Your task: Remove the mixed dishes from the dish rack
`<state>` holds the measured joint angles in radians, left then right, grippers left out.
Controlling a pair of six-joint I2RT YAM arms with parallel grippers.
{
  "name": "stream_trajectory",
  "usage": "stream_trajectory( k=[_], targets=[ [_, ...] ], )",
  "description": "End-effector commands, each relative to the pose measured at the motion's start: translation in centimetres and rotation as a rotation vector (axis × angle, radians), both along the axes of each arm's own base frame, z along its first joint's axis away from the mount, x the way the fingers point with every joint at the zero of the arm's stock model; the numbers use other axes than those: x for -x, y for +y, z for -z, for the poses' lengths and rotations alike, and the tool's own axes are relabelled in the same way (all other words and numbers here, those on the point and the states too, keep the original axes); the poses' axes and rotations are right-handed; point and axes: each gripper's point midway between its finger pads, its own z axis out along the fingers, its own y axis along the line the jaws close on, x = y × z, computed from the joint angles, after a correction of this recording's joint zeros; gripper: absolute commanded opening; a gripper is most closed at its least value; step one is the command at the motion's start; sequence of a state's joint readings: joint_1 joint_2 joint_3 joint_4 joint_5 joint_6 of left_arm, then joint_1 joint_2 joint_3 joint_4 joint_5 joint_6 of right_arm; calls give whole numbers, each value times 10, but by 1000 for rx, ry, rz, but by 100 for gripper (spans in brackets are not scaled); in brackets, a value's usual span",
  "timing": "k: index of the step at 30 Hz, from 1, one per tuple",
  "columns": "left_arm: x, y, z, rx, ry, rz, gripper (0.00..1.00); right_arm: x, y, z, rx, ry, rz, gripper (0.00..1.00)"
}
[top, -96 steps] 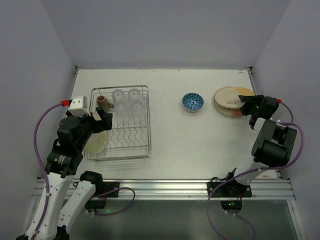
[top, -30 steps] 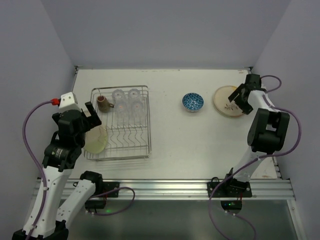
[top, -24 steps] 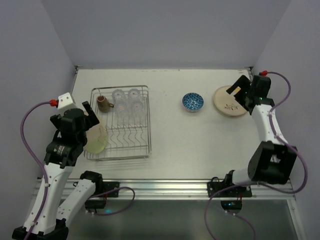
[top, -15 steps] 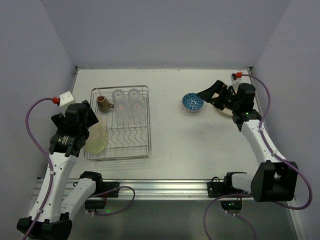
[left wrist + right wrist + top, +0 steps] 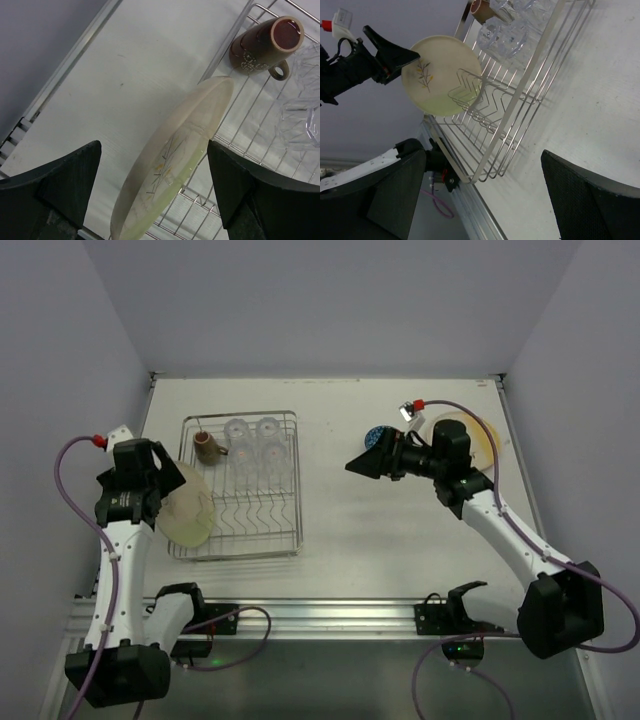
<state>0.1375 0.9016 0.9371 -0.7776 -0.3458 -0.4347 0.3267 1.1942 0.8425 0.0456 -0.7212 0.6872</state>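
Overhead view of a white counter (image 5: 400, 530). A silver dish rack (image 5: 262, 530) sits at 9 o'clock. A cream plate (image 5: 170, 170) stands tilted on edge at the rack's 9 o'clock side, inside the wide-spread left pincer (image 5: 153, 145), which does not touch it. A brown mug (image 5: 262, 42) sits at the rack's 11 o'clock corner, with clear glasses (image 5: 253, 440) at 12. The right pincer (image 5: 368, 458), also spread and empty, hovers mid-counter, hiding most of a blue bowl (image 5: 373, 433). A second plate (image 5: 484, 443) lies at 2 o'clock.

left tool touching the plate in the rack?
Cannot tell. Left wrist view: the plate sits between the left tool's open fingers. There is a gap at one finger, but the other's edge meets the rim in the picture.
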Motion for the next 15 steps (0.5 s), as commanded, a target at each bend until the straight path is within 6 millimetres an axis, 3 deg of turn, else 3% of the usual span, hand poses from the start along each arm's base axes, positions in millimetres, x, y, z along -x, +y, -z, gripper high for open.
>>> stream_trajectory(
  k=[1, 6, 10, 15],
  targets=[
    [-16, -19, 2, 98, -35, 138, 89, 16, 1, -21, -32, -89, -55, 99],
    [-21, -32, 1, 123, -43, 244, 82, 27, -1, -28, -33, -119, -73, 99],
    [-25, -35, 1, 118, -57, 280, 66, 30, -1, -30, -39, -124, -83, 99],
    [-33, -42, 13, 156, -30, 327, 57, 34, -1, -32, -43, -124, -92, 99]
  ],
)
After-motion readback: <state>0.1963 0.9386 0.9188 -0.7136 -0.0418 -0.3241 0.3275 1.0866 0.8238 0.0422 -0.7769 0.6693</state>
